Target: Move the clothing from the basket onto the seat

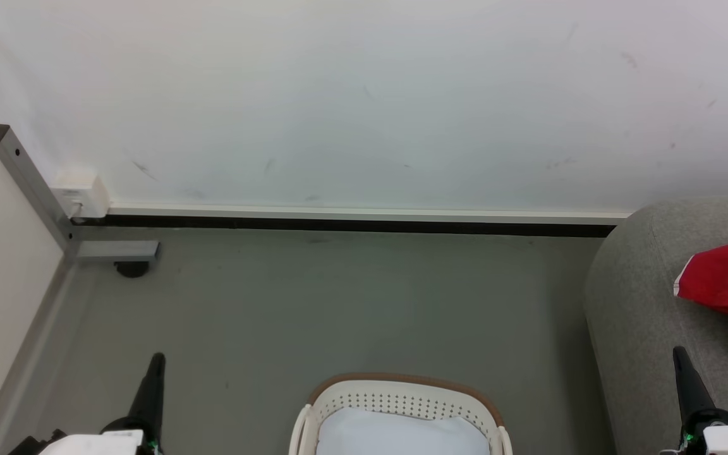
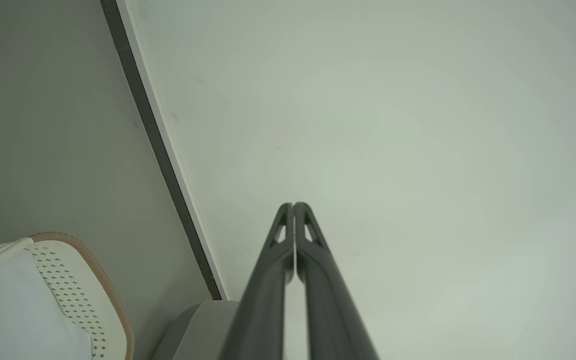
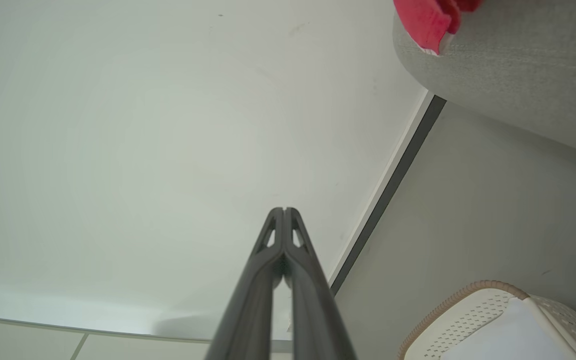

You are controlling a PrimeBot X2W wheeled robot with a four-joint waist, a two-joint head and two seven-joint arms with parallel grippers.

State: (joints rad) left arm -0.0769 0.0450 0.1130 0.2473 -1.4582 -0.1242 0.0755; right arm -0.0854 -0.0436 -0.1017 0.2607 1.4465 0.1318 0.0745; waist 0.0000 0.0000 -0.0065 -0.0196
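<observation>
Clothing (image 1: 721, 278) lies on the sofa (image 1: 642, 303), right of the basket (image 1: 402, 380) and well apart from it. The frame cuts it off, so I can't tell if it's one garment or both.

Risks:
- No corner in view seems to overhang the sofa's rounded edge or be about to slip to the floor (image 1: 339, 303).
- The right gripper (image 1: 680, 355), between basket and clothing, could snag the clothing on a swing.

Materials:
- Sofa: light grey woven upholstery, bulky, soft-cornered.
- Basket: cream perforated plastic with a brown rim; the visible interior is plain and pale.
- Clothing: limp bright red fabric, white trim.
- Right gripper and left gripper (image 1: 157, 363), which is left of the basket: slim dark fingers pressed together — nothing pinched.
</observation>
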